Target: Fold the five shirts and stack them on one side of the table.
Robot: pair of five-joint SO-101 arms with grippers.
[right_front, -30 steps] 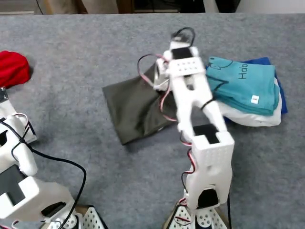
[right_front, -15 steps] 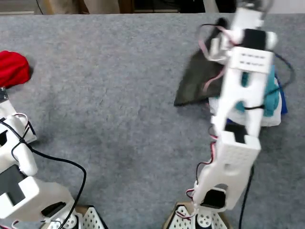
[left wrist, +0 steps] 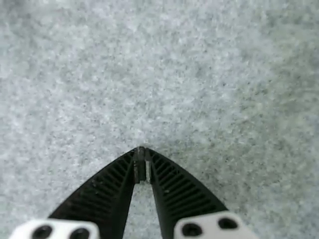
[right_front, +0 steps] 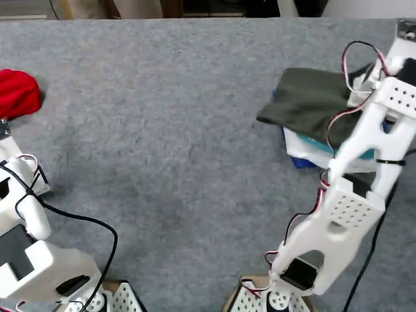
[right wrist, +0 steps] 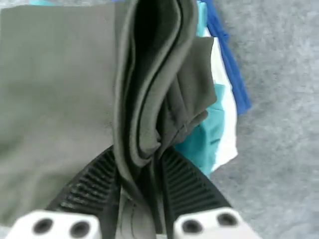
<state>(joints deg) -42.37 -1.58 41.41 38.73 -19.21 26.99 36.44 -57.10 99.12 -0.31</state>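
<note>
right gripper [right wrist: 141, 152] clamped on folded edge of olive shirt [right_front: 309, 101], shirt draped across stack [right_front: 300, 148]. guessing it's held by the fold so it lands flat on top. left gripper [left wrist: 141, 167] pinched shut, empty, well away from stack. red shirt [right_front: 16, 91] far from stack, looks unfolded.

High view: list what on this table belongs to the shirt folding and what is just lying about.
Belongs to the job: olive shirt, clamped in the right end effector; teal shirt, white shirt and blue shirt stacked beneath; crumpled red shirt.
Lying about: left end effector, shut over the grey table cover; black cable.
</note>
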